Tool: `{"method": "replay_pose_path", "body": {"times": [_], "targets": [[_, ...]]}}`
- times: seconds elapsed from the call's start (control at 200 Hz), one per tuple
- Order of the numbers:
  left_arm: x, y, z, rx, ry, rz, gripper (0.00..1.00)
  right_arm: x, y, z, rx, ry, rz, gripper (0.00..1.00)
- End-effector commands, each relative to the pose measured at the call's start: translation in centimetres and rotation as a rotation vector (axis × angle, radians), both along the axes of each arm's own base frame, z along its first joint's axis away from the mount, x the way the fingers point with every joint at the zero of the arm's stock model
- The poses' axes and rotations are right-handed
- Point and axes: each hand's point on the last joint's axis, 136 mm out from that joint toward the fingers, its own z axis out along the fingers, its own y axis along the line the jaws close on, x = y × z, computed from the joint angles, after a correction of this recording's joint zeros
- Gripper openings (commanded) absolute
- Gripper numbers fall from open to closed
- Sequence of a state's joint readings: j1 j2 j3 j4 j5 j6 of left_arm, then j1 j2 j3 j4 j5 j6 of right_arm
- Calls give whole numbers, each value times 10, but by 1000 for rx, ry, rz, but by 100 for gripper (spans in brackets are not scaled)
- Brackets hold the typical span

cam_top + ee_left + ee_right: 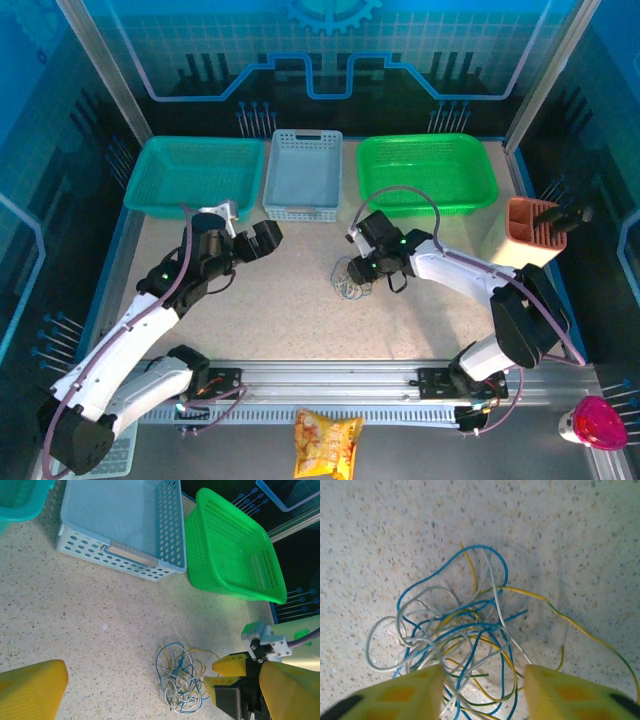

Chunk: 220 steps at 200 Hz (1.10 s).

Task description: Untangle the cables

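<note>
The cables (349, 284) lie on the speckled table as one small clump of blue, white and yellow wires, just right of centre. My right gripper (362, 268) stands low over the clump's right side. In the right wrist view, the cables (465, 630) loop up between its yellow fingers (405, 695), and the right gripper (482, 692) is open with a clear gap; one yellow strand trails off right. My left gripper (268, 236) hovers wide open to the left, apart from the clump. In its wrist view the cables (182, 682) lie ahead beside the right gripper (211, 675).
Three baskets line the back edge: teal (195, 175), light blue (305, 170) and green (425, 170). An orange holder (530, 225) stands at the right. A snack bag (325, 440) and a pink object (598, 422) lie off the table's near side.
</note>
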<state>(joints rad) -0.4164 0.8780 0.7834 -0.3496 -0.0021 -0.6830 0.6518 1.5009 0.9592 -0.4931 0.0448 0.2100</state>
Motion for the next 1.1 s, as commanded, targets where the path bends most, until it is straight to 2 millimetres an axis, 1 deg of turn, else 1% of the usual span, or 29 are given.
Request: {"method": "replay_pose_path", "body": {"times": [0.0, 0.055, 0.105, 0.185, 0.255, 0.365, 0.495, 0.58, 0.675, 0.745, 0.855, 0.925, 0.98, 1.095], "targets": [[-2, -5, 5, -36, -5, -14, 99, 1, 8, 7, 12, -10, 30, 25], [-2, -6, 4, -36, -5, -15, 99, 1, 8, 7, 13, -12, 33, 10], [-1, -5, 5, -37, -7, -14, 99, 0, 8, 8, 14, -12, 35, 0], [-1, -6, 5, -41, -7, -15, 99, -1, 8, 14, 28, -19, 36, 0], [-1, -6, 4, -40, -4, -15, 99, -2, 13, 30, 74, -32, 36, 0], [-1, -8, 2, -44, 6, -23, 99, -5, 22, 72, 190, -86, 38, 0], [-1, -12, 0, -54, 18, -38, 99, -8, 25, 124, 301, -172, 35, 0], [0, -14, -1, -61, 23, -39, 99, -11, 25, 149, 361, -218, 25, 0], [1, -15, -1, -70, 23, -43, 99, -17, 27, 174, 454, -259, 23, 0], [1, -16, -3, -75, 25, -44, 99, -19, 27, 182, 503, -285, 13, 0], [2, -18, -2, -87, 29, -49, 99, -17, 22, 177, 489, -294, -15, 0], [2, -20, -1, -100, 32, -53, 99, -17, 22, 177, 501, -298, -19, 0], [2, -22, -1, -113, 34, -59, 99, -18, 25, 183, 528, -304, -9, 0], [2, -27, 0, -135, 27, -79, 99, -20, 29, 205, 591, -339, 12, 0]]}}
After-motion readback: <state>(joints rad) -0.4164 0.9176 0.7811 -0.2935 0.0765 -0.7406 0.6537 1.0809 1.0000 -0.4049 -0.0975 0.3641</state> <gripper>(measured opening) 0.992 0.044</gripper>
